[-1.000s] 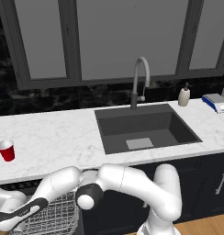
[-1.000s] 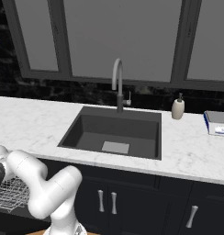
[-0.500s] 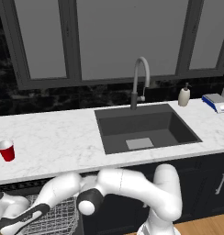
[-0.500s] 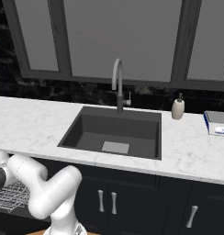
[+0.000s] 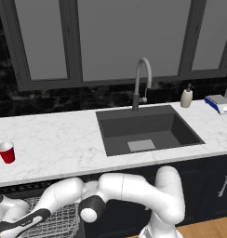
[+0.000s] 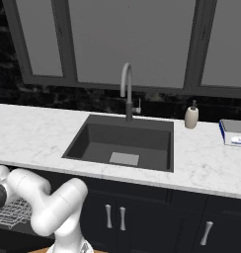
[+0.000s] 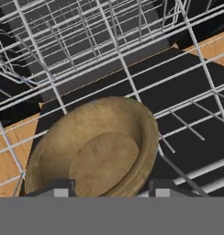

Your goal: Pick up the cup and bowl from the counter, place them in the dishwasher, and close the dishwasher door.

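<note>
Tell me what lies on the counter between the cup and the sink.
Nothing: in the left base view the counter is bare marble from the cup to the sink.

White arm, dark joints

The arm (image 5: pixel 134 190) is glossy white, built of fat rounded segments, with a black ball-like joint cap (image 5: pixel 91 209) at the elbow and a black band (image 5: pixel 22 223) along the white hand; smooth shells throughout.
</note>
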Controlling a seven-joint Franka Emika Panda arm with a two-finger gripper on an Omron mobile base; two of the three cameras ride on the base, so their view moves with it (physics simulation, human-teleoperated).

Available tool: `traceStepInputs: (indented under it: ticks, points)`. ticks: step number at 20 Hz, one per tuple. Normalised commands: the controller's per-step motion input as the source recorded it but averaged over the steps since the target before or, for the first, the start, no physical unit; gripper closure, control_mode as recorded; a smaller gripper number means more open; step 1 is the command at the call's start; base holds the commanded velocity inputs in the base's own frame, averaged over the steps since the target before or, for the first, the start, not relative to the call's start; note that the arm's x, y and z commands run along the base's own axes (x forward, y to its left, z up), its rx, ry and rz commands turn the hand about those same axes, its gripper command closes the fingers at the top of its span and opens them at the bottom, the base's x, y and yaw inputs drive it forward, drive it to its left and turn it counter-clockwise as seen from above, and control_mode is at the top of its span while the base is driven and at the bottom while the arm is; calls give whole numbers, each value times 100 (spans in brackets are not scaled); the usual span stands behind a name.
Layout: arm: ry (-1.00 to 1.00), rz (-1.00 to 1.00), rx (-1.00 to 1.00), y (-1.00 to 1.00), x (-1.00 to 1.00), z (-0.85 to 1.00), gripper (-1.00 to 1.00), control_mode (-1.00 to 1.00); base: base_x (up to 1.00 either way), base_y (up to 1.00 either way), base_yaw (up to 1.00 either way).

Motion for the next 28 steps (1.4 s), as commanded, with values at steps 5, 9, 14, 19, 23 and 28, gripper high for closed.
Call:
traceStepInputs:
  ticks: [5, 9, 14, 19, 23, 28]
  points:
    - [0, 0, -3, 0, 0, 54, -100, -100, 0, 0, 0]
    - [0, 0, 0, 0, -19, 100, -100, -100, 0, 0, 0]
    - [-3, 7, 3, -1, -26, 100, -100, -100, 0, 0, 0]
    - [-1, 19, 4, -44, 0, 100, -100, -100, 0, 0, 0]
    - [-12, 22, 14, -90, 0, 90, -100, -100, 0, 0, 0]
    - [-20, 21, 24, -100, 4, 55, -100, -100, 0, 0, 0]
